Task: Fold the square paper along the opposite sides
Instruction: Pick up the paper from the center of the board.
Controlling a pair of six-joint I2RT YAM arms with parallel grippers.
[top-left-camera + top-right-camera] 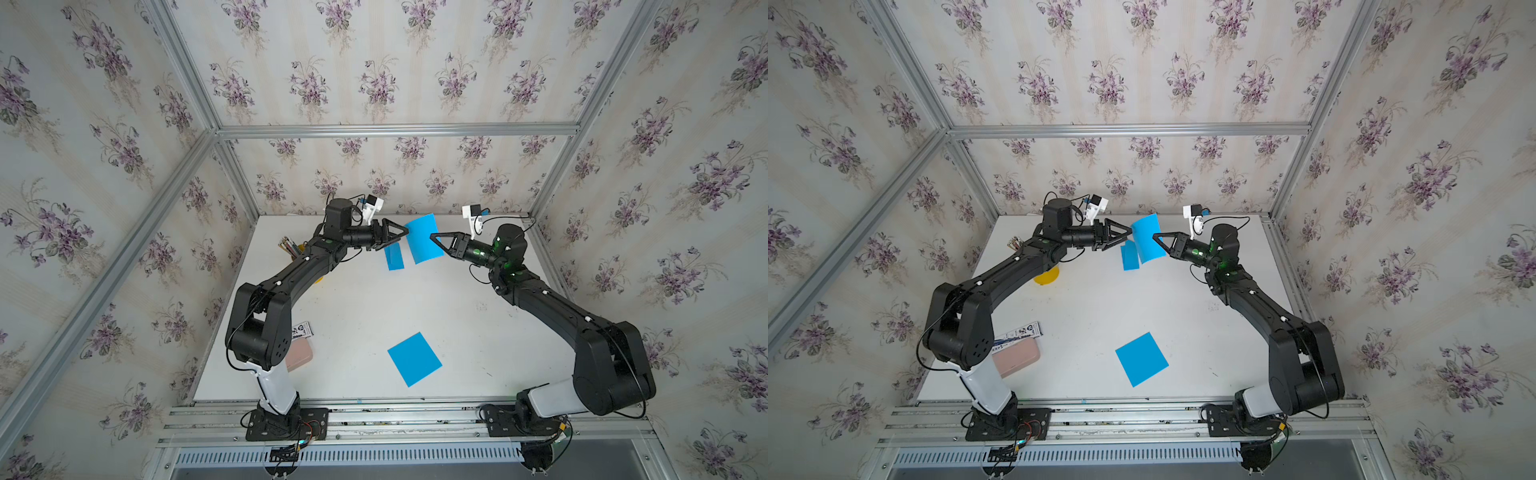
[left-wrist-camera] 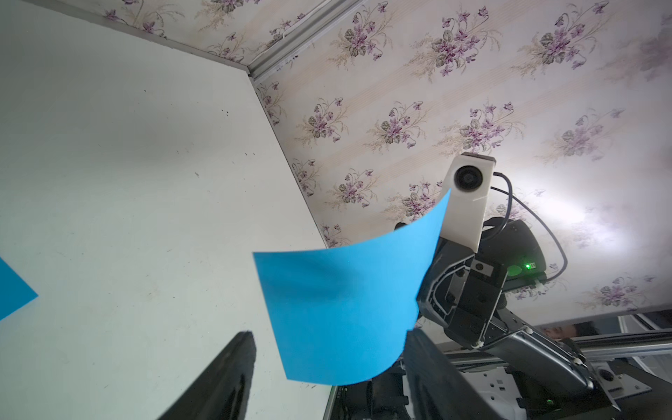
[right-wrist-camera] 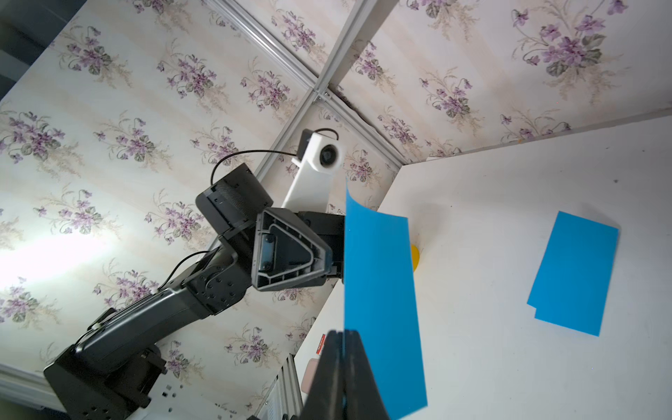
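A blue square paper hangs curved in the air over the back of the table. My right gripper is shut on its edge, and the sheet rises from the closed jaws. My left gripper is at the opposite side and stands open. Its two fingers sit wide apart on either side of the sheet's lower edge without pinching it.
A folded blue paper lies on the table under the grippers. Another flat blue square lies near the front. Along the left side are a pencil holder, a yellow disc, a pink case and a printed box.
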